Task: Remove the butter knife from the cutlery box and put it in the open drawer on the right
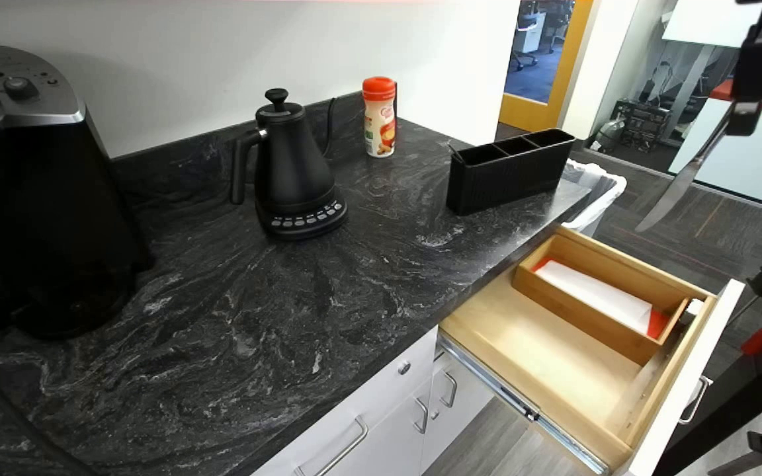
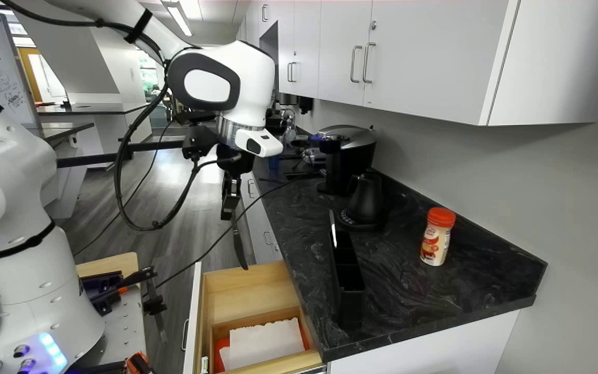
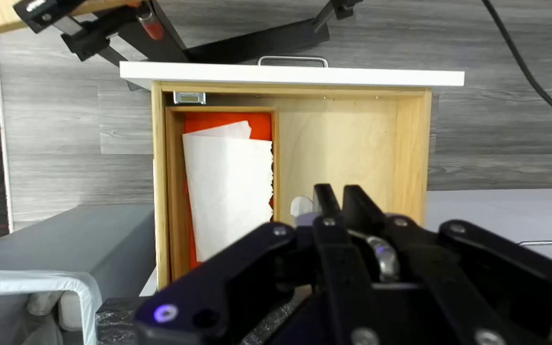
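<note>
The butter knife hangs blade-down and tilted from my gripper. Its blade shows in both exterior views (image 1: 675, 188) (image 2: 239, 246). In the wrist view its rounded tip (image 3: 301, 206) shows beside the fingers. My gripper (image 1: 745, 116) (image 2: 229, 212) (image 3: 337, 191) is shut on the knife and is held high. The open drawer (image 1: 546, 330) (image 2: 247, 293) (image 3: 352, 143) lies below the fingers in the wrist view, with the knife over the bare part right of the wooden insert. The black cutlery box (image 1: 510, 178) (image 2: 350, 309) stands on the counter near the edge. A thin utensil (image 2: 333, 228) sticks out of it.
The wooden insert (image 1: 586, 311) (image 3: 275, 158) holds white paper (image 3: 230, 187) over something red. A black kettle (image 1: 292, 165), a creamer bottle (image 1: 380, 122) and a coffee machine (image 1: 37, 198) stand on the dark counter (image 1: 255, 330). A bin (image 3: 89, 287) stands beside the drawer.
</note>
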### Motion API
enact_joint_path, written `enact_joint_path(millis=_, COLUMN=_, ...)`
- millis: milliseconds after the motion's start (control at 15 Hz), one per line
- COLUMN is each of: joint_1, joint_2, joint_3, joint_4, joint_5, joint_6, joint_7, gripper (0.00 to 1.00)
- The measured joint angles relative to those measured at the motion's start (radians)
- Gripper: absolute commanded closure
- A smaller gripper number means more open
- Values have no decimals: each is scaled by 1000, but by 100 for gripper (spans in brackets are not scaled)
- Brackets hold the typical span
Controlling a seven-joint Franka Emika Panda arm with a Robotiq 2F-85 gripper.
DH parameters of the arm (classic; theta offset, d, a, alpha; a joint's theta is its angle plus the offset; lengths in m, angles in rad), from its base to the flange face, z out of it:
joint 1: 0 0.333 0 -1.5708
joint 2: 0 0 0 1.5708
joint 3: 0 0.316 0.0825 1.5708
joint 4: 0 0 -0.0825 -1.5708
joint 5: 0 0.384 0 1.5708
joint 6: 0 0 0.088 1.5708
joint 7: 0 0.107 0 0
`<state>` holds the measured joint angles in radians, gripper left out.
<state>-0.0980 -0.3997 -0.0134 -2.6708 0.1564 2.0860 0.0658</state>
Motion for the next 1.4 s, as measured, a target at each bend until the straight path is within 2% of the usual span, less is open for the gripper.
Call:
enact_joint_path(millis=200, joint_1=7, joint_2=148, joint_3=25, joint_4=46, joint_5=-19, joint_6=73, joint_7=50, gripper=97)
enact_joint_path(millis=533, joint_1=5, joint_2=383, joint_3=11, joint_4=235, joint_5=-142, joint_6=42, joint_7=172, gripper=97)
enact_joint_path(millis=733, joint_1=5, joint_2=448, joint_3=-22, joint_4=359, joint_5=-194, joint_6=-51, joint_7=239, gripper=97)
enact_joint_path(millis=933, joint_1=3, joint_2=489, joint_3=-60, joint_4=457, joint_5=-197, joint_6=-141, joint_7=287, gripper=97)
enact_joint_path(millis=1400, joint_1=3, joint_2=572, joint_3=-100, joint_4=554, joint_5=-159, joint_6=-233, joint_7=428, gripper=97)
